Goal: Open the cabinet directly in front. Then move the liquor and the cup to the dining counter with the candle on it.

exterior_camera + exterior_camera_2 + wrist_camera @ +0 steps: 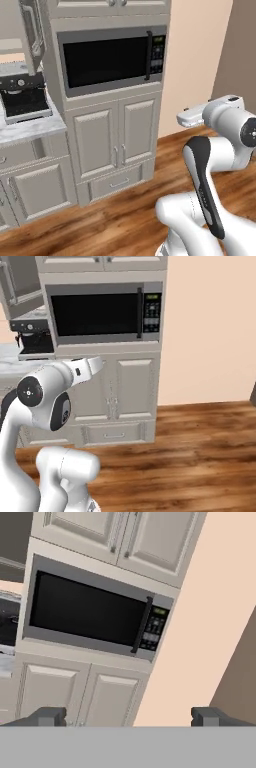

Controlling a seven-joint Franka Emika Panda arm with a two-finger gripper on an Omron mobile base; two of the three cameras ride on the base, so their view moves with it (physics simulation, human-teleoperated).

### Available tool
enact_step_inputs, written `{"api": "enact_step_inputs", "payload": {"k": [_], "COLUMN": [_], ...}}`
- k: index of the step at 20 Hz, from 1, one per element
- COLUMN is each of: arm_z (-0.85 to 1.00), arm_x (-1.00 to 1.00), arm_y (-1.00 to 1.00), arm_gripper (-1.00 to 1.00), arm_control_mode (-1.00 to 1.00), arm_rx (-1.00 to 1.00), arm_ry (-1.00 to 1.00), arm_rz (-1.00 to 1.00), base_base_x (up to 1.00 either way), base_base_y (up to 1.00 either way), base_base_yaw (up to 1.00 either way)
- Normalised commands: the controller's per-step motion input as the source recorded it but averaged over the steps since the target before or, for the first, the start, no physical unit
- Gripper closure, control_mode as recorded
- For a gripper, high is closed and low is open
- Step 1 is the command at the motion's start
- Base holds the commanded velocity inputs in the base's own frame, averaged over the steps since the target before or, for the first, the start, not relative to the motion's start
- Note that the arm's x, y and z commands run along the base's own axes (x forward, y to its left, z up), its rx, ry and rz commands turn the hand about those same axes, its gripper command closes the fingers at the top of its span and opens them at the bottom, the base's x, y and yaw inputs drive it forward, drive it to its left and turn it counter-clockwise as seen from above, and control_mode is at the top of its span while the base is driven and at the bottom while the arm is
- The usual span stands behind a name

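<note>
The gripper point(129, 716) stands with its jaws wide apart and nothing between them; its two dark fingertips point(49, 716) rise at the bottom of the hand view. It points at a tall greige unit holding a built-in microwave point(97, 614), with paired doors above and below.

At the upper left edge of both base views a wall cabinet door point(31, 35) with a long grey bar handle stands swung open — the cabinet appears already opened. Its interior cannot be made out, so the positions of the liquor and the cup cannot be told from here. No candle or island top is in sight either.

Judged step: transit between opening the cabinet and fetching the first item. The next move calls for turning the arm or base left toward the open cabinet and locating the bottle or cup on its shelf.

Surroundings: a black coffee machine point(22, 97) sits on the short marble worktop point(30, 127) directly beneath the open door — a likely obstruction for a low reach. Wood floor point(200, 456) lies to the right.
</note>
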Motion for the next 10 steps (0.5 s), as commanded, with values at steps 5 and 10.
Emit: {"api": "enact_step_inputs", "payload": {"k": [5, 10], "arm_z": [0.0, 0.0], "arm_x": [0.0, 0.0], "arm_y": [0.0, 0.0], "arm_gripper": [-1.0, -1.0], "arm_control_mode": [1.0, 1.0], "arm_rx": [0.0, 0.0], "arm_ry": [0.0, 0.0], "arm_rz": [0.0, 0.0], "base_base_x": [0.0, 0.02], "base_base_y": [1.0, 1.0], "base_base_yaw": [-0.1, -0.05]}}
